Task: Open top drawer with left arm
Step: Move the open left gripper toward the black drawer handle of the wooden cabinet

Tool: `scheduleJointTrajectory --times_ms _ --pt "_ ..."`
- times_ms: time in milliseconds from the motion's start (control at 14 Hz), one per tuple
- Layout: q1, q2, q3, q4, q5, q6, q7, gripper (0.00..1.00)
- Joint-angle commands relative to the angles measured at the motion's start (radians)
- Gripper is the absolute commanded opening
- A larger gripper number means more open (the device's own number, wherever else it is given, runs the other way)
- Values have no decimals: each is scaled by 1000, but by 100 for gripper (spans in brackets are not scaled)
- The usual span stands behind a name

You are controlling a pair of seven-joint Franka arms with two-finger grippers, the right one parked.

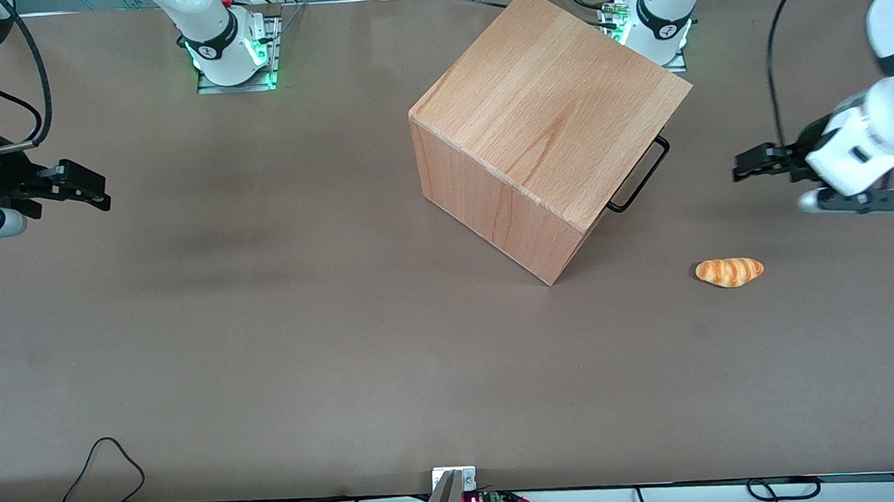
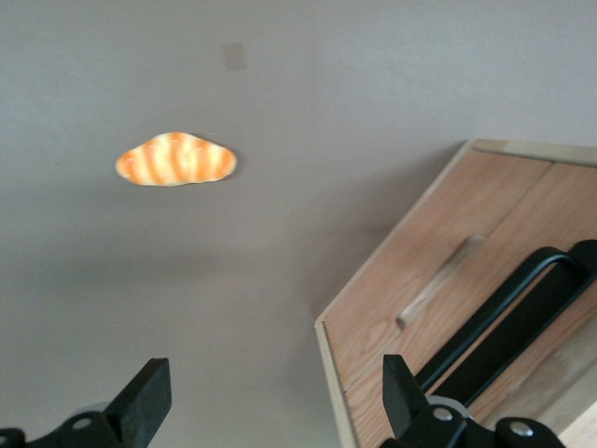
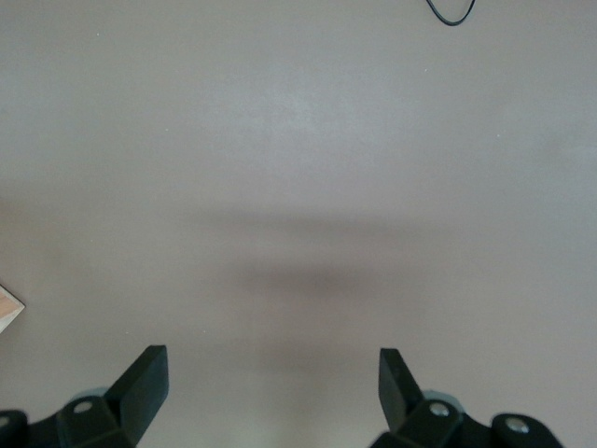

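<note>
The top drawer (image 2: 522,243) is seen shut, its flat front panel flush with the front of the wooden cube cabinet (image 1: 547,113). A thin black wire handle (image 1: 640,177) stands out from that front, which is turned toward the working arm's end of the table. In the left wrist view the handle is shown as a dark bar running slantwise across the pale wood, with a shallow recessed slot (image 2: 438,280) in the panel beside it. The cabinet is set on the brown table (image 1: 266,332) at an angle to its edges, close to the table edge where the arm bases are mounted and farthest from the front camera.

The gripper (image 1: 741,167) of the left arm (image 1: 874,132) is held above the table near the working arm's end, well apart from the handle and pointed nearly straight down. Its fingers (image 2: 140,401) are spread wide and nothing is held between them; one fingertip is seen just in front of the cabinet's front face in the wrist view, without contact being visible.

An orange striped bread roll (image 1: 729,272) is lying on the table, nearer to the front camera than the gripper and apart from the cabinet's nearest corner.
</note>
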Motion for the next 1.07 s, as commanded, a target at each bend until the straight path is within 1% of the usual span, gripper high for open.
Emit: scheduleJointTrajectory --times_ms 0,143,214,286,500,857,1000 --pt "-6 -2 -32 -35 -10 29 46 100" --pt "-6 -2 -57 -84 -21 61 124 100" --pt "-6 -2 -66 -101 -47 75 160 100" --pt "-6 -2 -73 -122 -58 101 174 100" --pt "-7 2 -89 -144 -59 138 217 99" --pt "-9 4 -124 -167 -62 162 222 99" --pt "-10 4 -142 -187 -76 184 225 99"
